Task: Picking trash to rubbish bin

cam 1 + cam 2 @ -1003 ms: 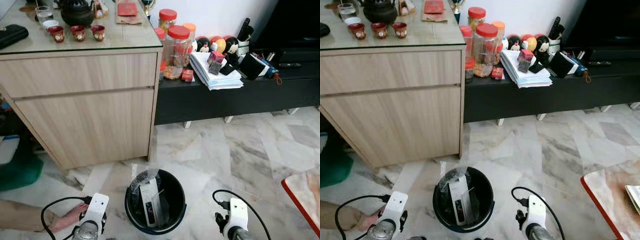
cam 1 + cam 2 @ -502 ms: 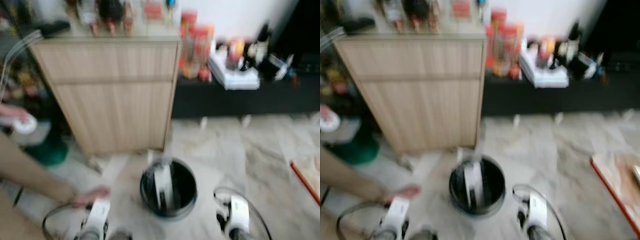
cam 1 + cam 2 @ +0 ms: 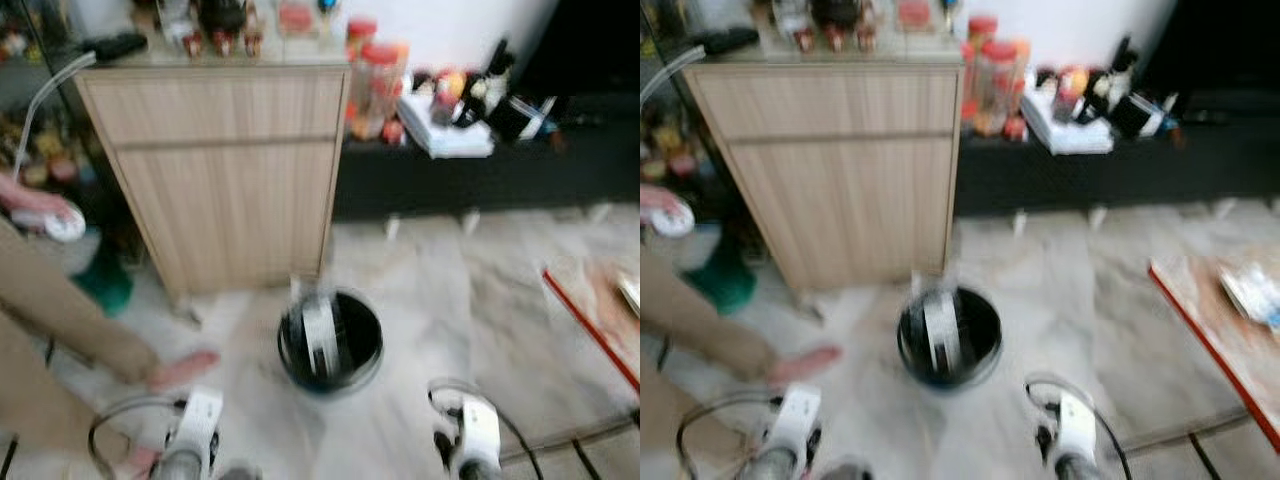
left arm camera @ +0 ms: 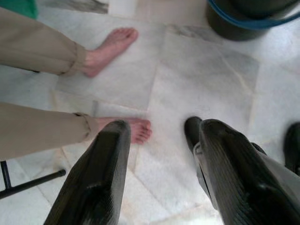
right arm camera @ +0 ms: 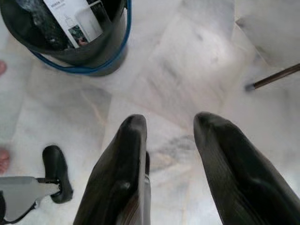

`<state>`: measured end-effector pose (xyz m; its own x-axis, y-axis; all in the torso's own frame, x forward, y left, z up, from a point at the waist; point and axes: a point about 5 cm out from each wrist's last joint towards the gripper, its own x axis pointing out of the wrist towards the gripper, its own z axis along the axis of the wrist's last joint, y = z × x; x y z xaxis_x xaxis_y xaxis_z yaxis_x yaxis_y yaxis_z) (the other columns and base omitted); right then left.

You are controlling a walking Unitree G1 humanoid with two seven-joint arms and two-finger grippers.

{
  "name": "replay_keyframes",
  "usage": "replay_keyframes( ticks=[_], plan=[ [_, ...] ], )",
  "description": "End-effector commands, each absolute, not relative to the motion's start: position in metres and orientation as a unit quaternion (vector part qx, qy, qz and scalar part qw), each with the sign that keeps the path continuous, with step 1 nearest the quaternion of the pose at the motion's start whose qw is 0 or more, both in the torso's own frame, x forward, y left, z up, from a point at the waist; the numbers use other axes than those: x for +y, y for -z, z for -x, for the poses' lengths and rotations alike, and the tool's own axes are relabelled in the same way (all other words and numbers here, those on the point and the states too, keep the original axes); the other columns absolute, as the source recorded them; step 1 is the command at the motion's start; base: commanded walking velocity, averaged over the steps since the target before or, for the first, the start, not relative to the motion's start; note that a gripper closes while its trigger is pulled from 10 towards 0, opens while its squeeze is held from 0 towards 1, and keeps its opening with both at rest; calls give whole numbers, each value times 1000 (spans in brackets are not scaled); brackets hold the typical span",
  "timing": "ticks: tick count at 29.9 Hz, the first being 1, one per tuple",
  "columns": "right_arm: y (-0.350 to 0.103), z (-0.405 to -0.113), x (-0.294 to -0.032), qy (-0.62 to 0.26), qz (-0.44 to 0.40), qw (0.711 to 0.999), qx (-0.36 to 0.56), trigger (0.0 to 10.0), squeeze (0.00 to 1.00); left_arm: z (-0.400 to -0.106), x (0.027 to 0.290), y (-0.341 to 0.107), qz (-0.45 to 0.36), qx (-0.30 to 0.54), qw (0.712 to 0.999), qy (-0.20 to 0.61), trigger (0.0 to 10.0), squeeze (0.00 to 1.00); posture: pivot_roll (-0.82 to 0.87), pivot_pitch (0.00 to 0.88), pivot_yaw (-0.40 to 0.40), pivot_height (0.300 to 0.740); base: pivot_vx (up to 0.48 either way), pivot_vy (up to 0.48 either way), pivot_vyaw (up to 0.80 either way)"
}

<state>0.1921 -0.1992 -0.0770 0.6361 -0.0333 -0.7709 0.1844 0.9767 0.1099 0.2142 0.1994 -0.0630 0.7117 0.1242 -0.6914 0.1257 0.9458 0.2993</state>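
- meanwhile, the rubbish bin (image 3: 331,343), a dark round bucket with a blue rim band, stood on the marble floor (image 3: 500,290) just in front of the wooden cabinet (image 3: 220,170) and ahead of the robot, roughly midway between its two arms.
- a white printed box (image 5: 75,18) leaned upright inside the bin beside some crinkled clear wrapping; the head views were blurred, so little else in there could be made out.
- the left gripper (image 4: 159,140) hung low over the floor with its fingers (image 4: 101,173) spread wide apart and nothing between them.
- the right gripper (image 5: 169,131) was likewise held low near the bin, its fingers (image 5: 126,168) well parted and empty.
- a person's bare feet (image 4: 110,44) and tan trouser legs stood on the floor close beside the left arm.
- at the right edge a red-edged table stood with something pale (image 3: 1252,292) on it, too blurred to identify.
- judging by the empty grippers and the trash already in the bin, the step in hand looked like searching for the next piece.
- the next move would call for a steady view, then choosing a piece of trash while keeping clear of the person's feet.
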Motion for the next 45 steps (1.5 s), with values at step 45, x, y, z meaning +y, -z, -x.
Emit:
replay_keyframes(
  ticks=[45],
  plan=[
    [74,-196,-202,63,-89,906,408,10000,0,-215,195,63,-150,378,913,3,10000,0,89,137,-112,740,-177,0,0]
  ],
)
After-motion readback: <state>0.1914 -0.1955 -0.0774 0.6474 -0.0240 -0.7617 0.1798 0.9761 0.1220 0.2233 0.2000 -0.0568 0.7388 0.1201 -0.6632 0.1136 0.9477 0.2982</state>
